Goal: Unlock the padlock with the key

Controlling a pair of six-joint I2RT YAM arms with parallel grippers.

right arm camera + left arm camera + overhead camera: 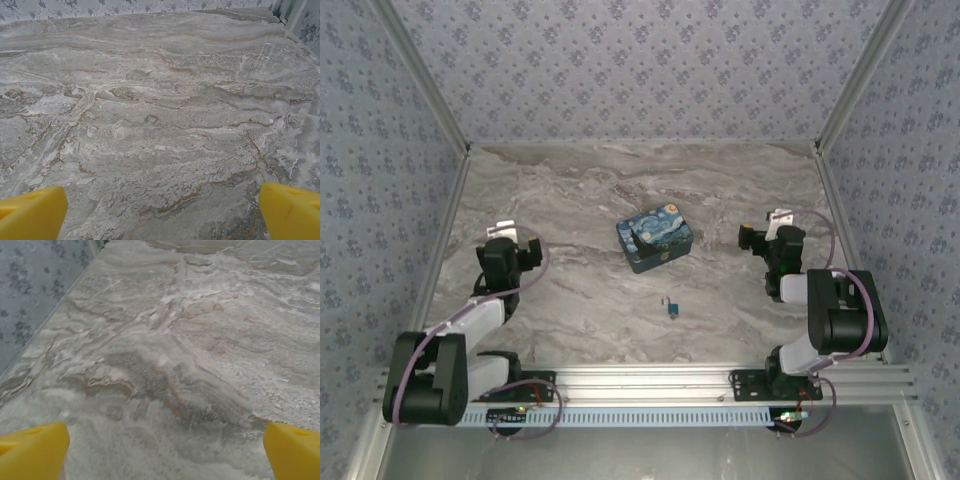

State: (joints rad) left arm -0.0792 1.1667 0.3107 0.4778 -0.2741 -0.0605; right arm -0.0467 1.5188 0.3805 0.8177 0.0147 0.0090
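Observation:
The tiny blue-teal padlock (673, 308) with its thin silvery shackle lies on the marble table (590, 290), in front of the box and between the two arms. The key is too small to make out. My left gripper (503, 232) sits at the left side of the table, far from the padlock. In the left wrist view its yellow fingertips (32, 450) stand wide apart with bare marble between them, so the left gripper (167, 452) is open. My right gripper (778, 220) is at the right side, and the right gripper (162, 212) is open too, over bare marble.
A blue-and-yellow swirl-painted tin box (655, 239) stands near the table's middle, behind the padlock. Patterned walls close in the table on the left, back and right. An aluminium rail (650, 380) runs along the near edge by the arm bases.

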